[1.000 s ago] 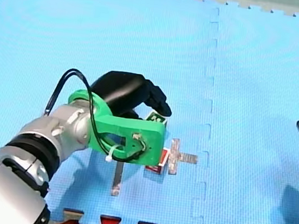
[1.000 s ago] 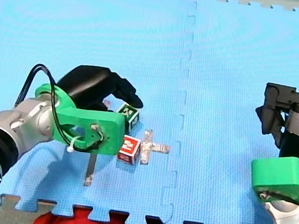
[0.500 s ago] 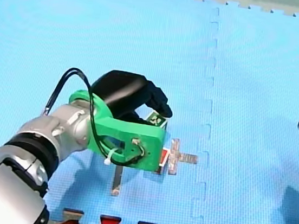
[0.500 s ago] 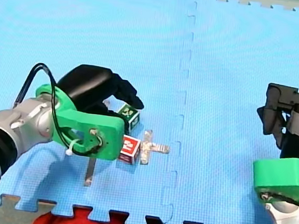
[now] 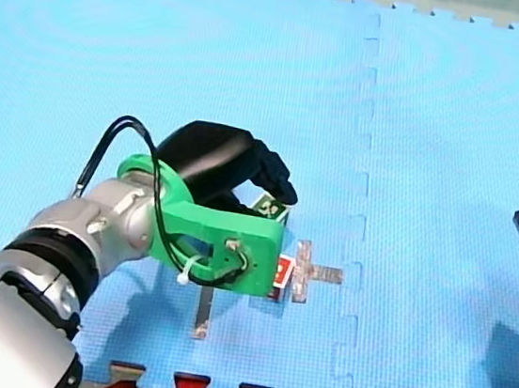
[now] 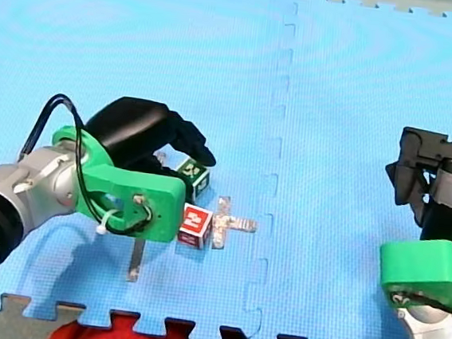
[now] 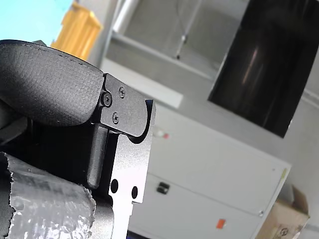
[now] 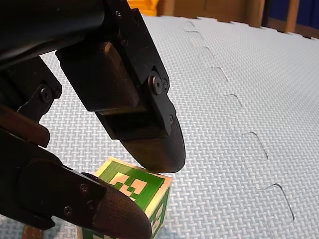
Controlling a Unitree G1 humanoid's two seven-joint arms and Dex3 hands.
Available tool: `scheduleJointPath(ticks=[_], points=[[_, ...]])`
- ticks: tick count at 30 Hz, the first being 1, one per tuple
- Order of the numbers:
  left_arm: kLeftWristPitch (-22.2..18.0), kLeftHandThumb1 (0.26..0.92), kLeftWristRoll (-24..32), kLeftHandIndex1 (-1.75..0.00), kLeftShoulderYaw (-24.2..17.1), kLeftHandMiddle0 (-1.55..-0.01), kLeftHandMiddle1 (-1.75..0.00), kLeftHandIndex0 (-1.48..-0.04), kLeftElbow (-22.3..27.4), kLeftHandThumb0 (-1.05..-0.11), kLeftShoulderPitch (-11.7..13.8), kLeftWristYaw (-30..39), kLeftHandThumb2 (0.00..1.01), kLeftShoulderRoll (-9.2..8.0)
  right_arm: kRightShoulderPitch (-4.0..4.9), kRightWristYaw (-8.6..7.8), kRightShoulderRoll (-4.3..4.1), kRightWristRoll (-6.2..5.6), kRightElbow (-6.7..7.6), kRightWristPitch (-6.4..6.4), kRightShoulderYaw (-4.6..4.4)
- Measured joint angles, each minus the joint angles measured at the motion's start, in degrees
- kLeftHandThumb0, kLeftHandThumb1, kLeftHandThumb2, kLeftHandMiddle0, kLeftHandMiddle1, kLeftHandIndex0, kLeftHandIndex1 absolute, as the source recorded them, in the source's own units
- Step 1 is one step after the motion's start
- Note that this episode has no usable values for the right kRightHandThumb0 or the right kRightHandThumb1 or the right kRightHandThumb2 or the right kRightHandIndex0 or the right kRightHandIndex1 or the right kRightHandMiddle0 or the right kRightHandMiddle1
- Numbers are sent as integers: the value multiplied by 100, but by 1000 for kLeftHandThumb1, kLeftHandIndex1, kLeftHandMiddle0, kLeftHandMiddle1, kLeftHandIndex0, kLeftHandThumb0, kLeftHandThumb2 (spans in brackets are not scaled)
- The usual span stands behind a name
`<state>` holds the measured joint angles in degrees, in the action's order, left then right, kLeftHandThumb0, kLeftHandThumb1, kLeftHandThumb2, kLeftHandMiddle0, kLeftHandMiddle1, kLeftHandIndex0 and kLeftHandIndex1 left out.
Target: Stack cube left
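Note:
My left hand (image 6: 182, 144) reaches in from the left over the blue foam mat and is shut on a green cube (image 6: 194, 174) with a white pattern. In the second wrist view the green cube (image 8: 139, 191) sits pinched between the black fingertips (image 8: 154, 152). A red cube (image 6: 194, 224) stands on the mat just in front of the green one, beside the green wrist bracket (image 6: 139, 197). I cannot tell whether the two cubes touch. My right hand (image 6: 427, 173) hangs at the mat's right edge, holding nothing.
A silver tape cross (image 6: 227, 222) lies on the mat right of the red cube, and a tape strip (image 6: 135, 261) lies nearer the front. A jigsaw seam (image 6: 277, 142) runs up the mat's middle. The mat's front edge (image 6: 195, 327) is close.
My left wrist has stayed in place, with the green cube still in its fingers. The right hand has barely moved.

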<state>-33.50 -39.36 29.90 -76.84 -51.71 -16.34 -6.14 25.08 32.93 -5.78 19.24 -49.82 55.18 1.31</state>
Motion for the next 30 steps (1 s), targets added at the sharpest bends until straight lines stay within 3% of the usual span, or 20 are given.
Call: scheduleJointPath(ticks=[9,12,15,20,30], points=[[-262,844,44,0,-37,-994,-1746,-1219,62,-461,-23,-36,15,-15,-20,27,29,16,-11,-41,5],[-519,855,8,0,-8,-991,-1746,-1160,130,-470,-18,-227,16,-74,-39,47,38,24,-3,-57,5],[-1010,869,62,-13,-89,-984,-1746,-1179,227,-489,-14,-624,18,-183,-52,53,39,27,3,-65,4],[-1259,892,59,-36,-155,-982,-1746,-1234,287,-496,-95,-1155,21,-287,-61,58,36,37,-4,-71,2],[-1781,895,415,-22,-521,-940,-1746,-1232,461,-471,-283,-1059,9,-419,-59,75,36,42,-47,-80,-10]])
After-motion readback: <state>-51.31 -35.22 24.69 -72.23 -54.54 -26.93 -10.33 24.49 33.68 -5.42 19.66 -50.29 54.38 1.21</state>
